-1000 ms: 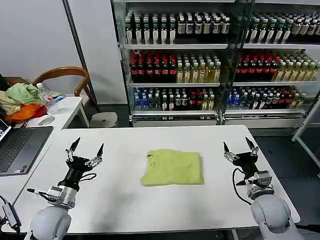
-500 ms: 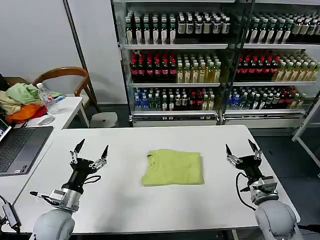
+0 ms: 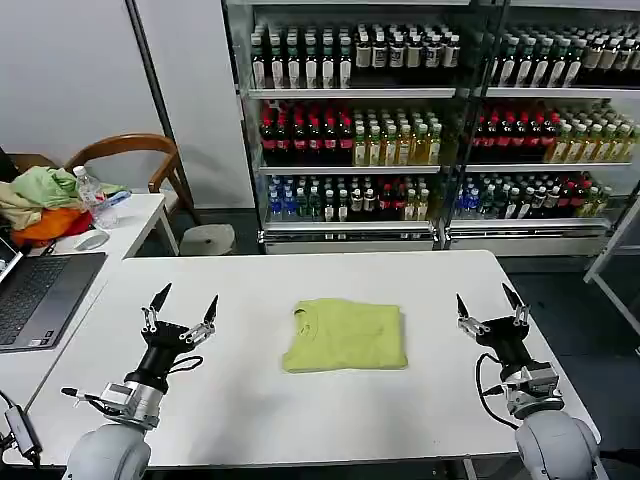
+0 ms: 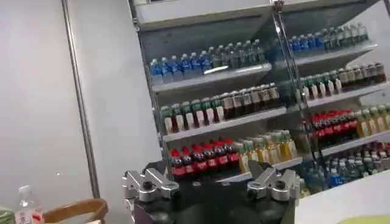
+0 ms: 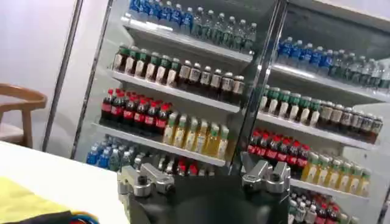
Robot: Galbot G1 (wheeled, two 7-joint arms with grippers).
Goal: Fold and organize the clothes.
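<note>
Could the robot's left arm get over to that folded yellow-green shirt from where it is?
Probably yes. The left gripper is open, raised over bare table, and nothing lies between it and the shirt at the middle. The right gripper waits open at the shirt's other side.

**Things around the white table**

A big white table [image 3: 300, 400] stands in the middle. Behind it are tall glass shelves [image 3: 350, 130] full of drink bottles [image 3: 340, 140]. Some bottles are dark, some red, some yellow, and some are clear water with blue labels.

On the left sits a smaller white table [image 3: 135, 225]. A heap of clothes [image 3: 40, 205] in pale green, beige and orange lies on it. Just beside the heap stands a clear water bottle [image 3: 90, 190]. A white mouse [image 3: 92, 240] lies near a dark open laptop [image 3: 40, 295]. A wooden chair [image 3: 130, 155] stands behind that table, and a round white stool [image 3: 208, 239] sits on the floor.
</note>
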